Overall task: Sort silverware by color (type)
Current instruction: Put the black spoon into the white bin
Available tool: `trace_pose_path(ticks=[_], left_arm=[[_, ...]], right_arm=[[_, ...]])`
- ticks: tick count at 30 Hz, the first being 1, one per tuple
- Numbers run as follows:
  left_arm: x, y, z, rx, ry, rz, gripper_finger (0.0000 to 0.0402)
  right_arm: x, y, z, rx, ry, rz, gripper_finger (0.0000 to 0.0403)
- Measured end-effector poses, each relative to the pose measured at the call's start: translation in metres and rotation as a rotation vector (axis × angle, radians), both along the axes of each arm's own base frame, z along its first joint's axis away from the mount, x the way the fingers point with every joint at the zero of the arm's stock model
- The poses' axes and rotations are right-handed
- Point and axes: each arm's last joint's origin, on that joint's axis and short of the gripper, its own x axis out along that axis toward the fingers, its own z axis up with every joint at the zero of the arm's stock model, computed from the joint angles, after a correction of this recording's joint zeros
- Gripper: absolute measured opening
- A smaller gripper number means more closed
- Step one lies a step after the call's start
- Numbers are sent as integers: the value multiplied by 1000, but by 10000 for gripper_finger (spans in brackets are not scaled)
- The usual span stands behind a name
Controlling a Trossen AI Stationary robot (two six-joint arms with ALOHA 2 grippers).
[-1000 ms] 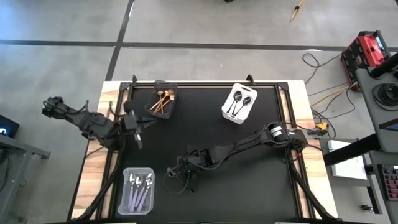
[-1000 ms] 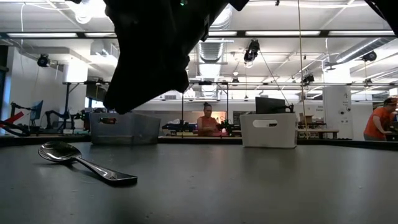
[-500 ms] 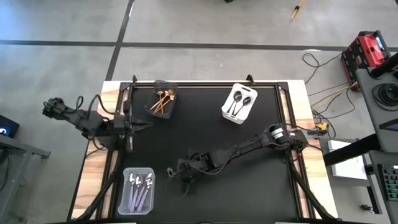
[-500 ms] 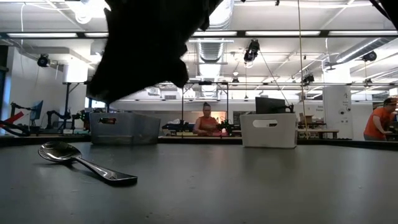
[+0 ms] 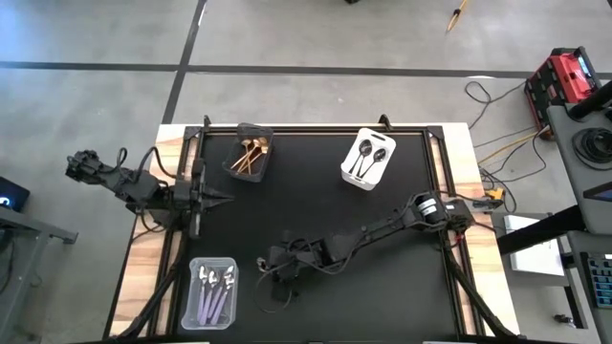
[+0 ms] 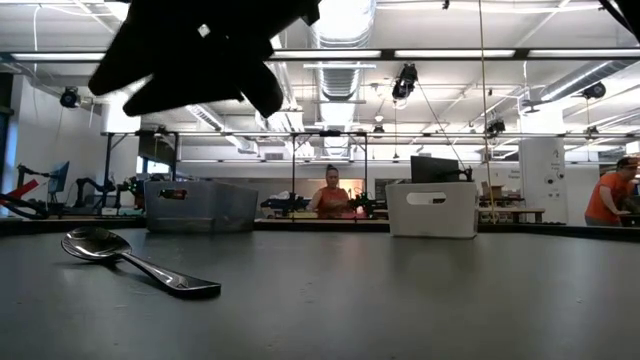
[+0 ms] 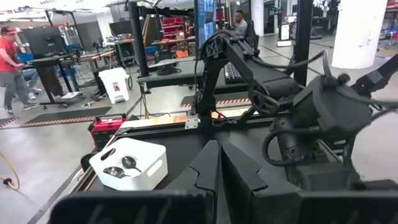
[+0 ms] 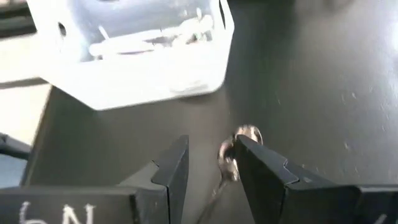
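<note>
One shiny silver spoon [image 6: 130,262] lies flat on the black mat near the table's front, with its bowl [image 8: 239,140] showing just beyond my right gripper's fingertips. My right gripper [image 8: 208,149] hangs open above it, slanting down, and touches nothing. In the low view it is the dark bulk [image 6: 200,50] over the spoon. My left gripper [image 5: 212,196] is shut and holds nothing. It points level across the table from the left edge.
A clear bin [image 5: 210,291] with lilac-handled spoons stands at the front left, close to my right gripper. A dark bin [image 5: 251,153] with gold spoons is at the back left. A white bin [image 5: 368,158] with dark spoons is at the back right. People are in the room behind.
My right gripper has risen and swung toward the table's left edge above the spoon, tipping flatter. The spoon has stayed where it lay. My left gripper has drawn back a little toward the left edge and turned slightly.
</note>
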Motion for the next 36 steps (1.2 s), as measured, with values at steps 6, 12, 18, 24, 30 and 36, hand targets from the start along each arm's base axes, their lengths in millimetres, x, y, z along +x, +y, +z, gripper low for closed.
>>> trace_pose_path(ticks=[6,12,18,24,30,36], left_arm=[[-3,0,0,-5,0,-34,0],[-8,2,2,-5,-20,-48,0],[-12,4,2,-4,-17,-51,0],[-14,5,1,-5,-16,-51,0],[-14,5,1,-5,-15,-55,0],[-14,5,1,-4,-14,-55,0]], right_arm=[[4,1,2,23,-54,-8,123],[14,8,-16,52,-30,-24,123],[23,14,-20,38,77,-31,123],[23,19,-29,17,207,-59,123],[22,23,-35,18,257,-70,123],[20,21,-38,27,282,-109,123]])
